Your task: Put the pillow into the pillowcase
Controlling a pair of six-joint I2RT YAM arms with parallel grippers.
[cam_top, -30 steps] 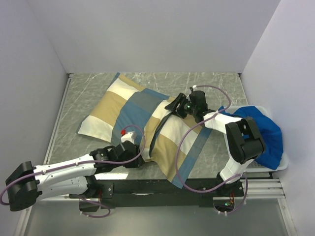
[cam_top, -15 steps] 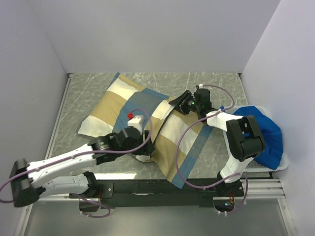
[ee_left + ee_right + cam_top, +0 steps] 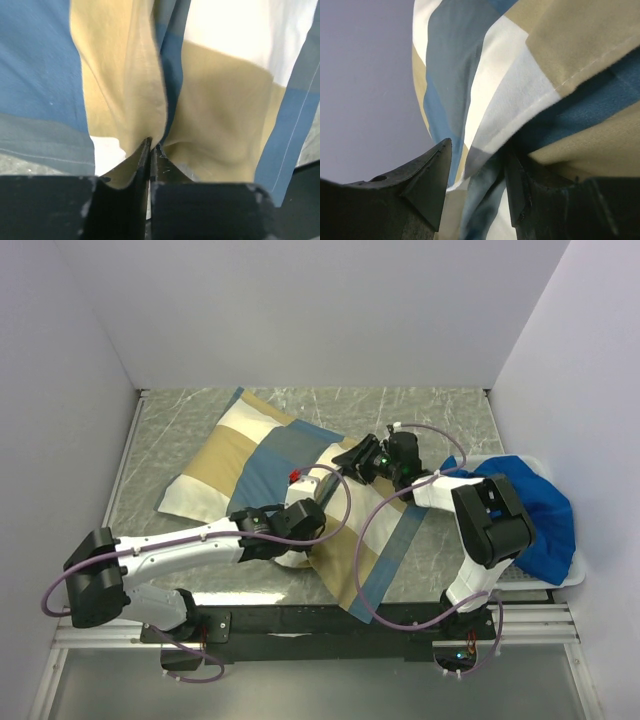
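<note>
Grey marble table, white walls. We're seeing the pillowcase lying diagonally mid-table and bulging at its left end; the pillow is hidden. Left gripper is pinching a tan fold. Right gripper is straddling the case's edge half spread, grip unclear. Blue cloth is sitting in a tray far right.

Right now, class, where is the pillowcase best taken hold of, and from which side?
Probably the loose blue-edged flap of the pillowcase, from the near right: it lies flat and unstuffed, its corner past the table's near edge.
</note>
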